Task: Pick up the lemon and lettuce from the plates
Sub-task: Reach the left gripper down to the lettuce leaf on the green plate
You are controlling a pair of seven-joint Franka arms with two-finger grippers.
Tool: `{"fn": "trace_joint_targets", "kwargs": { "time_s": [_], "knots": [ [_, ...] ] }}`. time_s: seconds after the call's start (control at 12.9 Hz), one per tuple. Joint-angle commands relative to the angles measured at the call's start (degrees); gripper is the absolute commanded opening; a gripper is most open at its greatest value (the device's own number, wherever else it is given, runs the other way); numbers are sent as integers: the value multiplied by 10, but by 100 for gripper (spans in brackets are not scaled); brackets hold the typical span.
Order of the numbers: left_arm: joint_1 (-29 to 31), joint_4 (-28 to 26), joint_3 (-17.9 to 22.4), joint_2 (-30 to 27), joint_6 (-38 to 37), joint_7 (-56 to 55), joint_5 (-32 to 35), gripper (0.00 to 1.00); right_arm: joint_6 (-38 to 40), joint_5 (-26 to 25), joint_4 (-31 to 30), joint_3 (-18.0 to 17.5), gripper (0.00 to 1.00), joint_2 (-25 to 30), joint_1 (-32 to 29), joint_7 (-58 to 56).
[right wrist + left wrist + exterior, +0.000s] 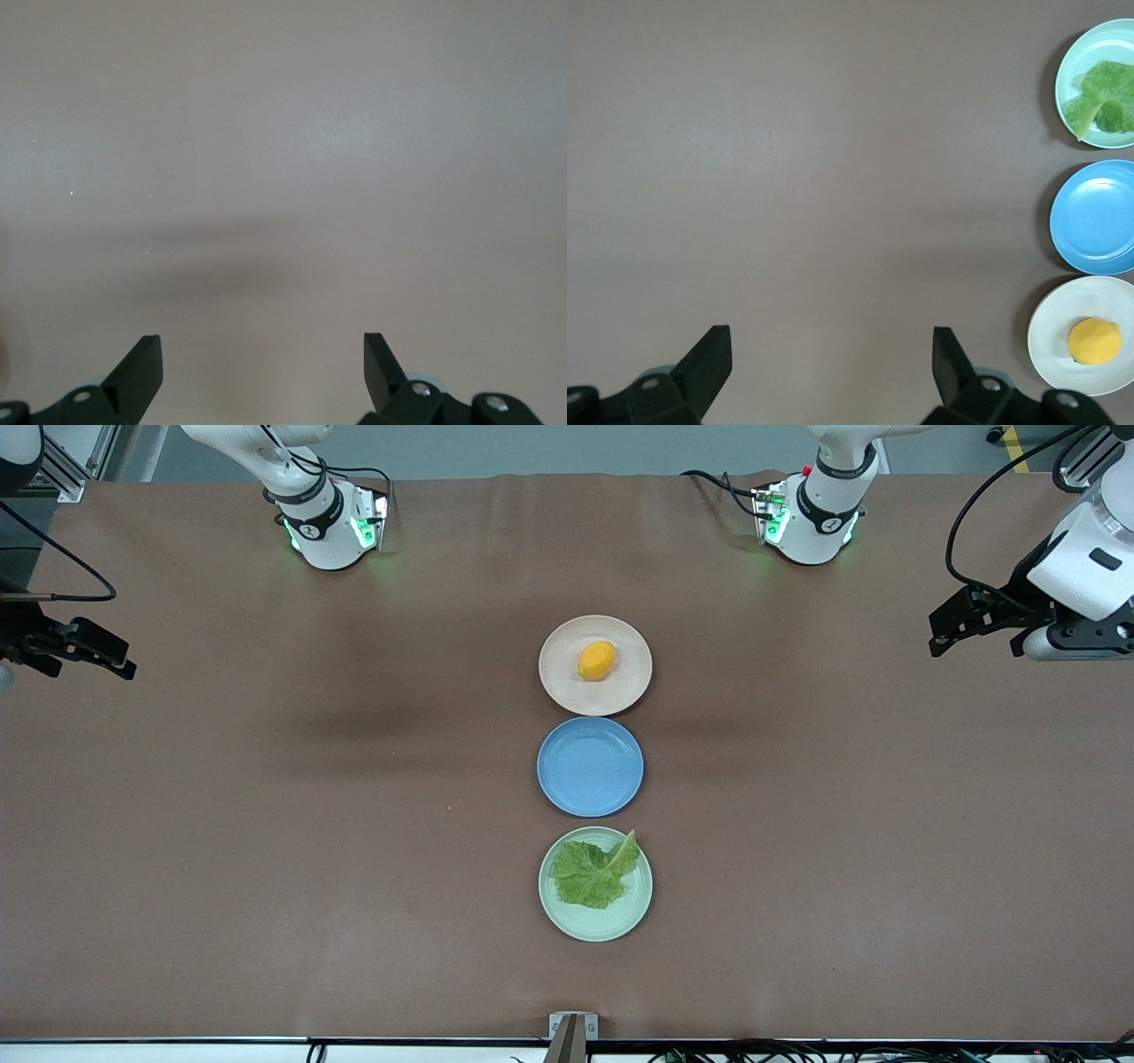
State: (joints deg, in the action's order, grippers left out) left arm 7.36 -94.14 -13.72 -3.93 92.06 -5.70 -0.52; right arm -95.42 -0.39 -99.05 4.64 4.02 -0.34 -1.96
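Note:
The orange-yellow lemon [596, 660] lies on the beige-pink plate [558, 682], the plate farthest from the front camera. The green lettuce [593, 873] lies on the mint green plate [567, 921], the nearest one. In the left wrist view the lemon [1094, 341], its plate [1054, 332], the lettuce [1103, 88] and the mint plate [1076, 62] show at the edge. My left gripper [948, 633] [833, 354] is open and empty, held over bare table at the left arm's end. My right gripper [111, 657] [263, 359] is open and empty over bare table at the right arm's end.
An empty blue plate [590, 766] sits between the two task plates; it also shows in the left wrist view [1096, 217]. The brown table [266, 824] spreads wide on both sides of the plates. A small metal bracket [572, 1027] stands at the table's near edge.

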Motion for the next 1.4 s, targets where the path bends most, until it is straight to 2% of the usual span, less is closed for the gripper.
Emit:
{"fn": "trace_joint_targets", "kwargs": {
  "time_s": [0.0, 0.23, 0.47, 0.62, 0.78, 1.09, 1.32],
  "knots": [
    [6, 19, -3, 8, -2, 17, -10, 100, -17, 1, -39, 0, 100, 33, 1, -9],
    [-4, 52, -3, 49, -2, 22, -3, 100, -18, 1, -34, -1, 100, 31, 1, -9],
    [-40, 137, -11, 184, 6, 24, -4, 100, -21, 1, -22, -1, 100, 29, 1, -9],
    [-92, 140, -10, 245, 98, 20, 17, 100, -23, 2, -20, -1, 100, 28, 1, -8],
    [-152, 145, -7, 304, 158, 12, 76, 100, -21, 3, -20, -2, 100, 28, 1, -7],
    [-208, 149, -1, 398, 327, 2, 90, 100, -11, 14, -24, -2, 100, 28, 1, -6],
    [-241, 221, 6, 480, 390, 13, 89, 100, -9, 14, -25, -2, 100, 28, 1, -8]
  ]
}}
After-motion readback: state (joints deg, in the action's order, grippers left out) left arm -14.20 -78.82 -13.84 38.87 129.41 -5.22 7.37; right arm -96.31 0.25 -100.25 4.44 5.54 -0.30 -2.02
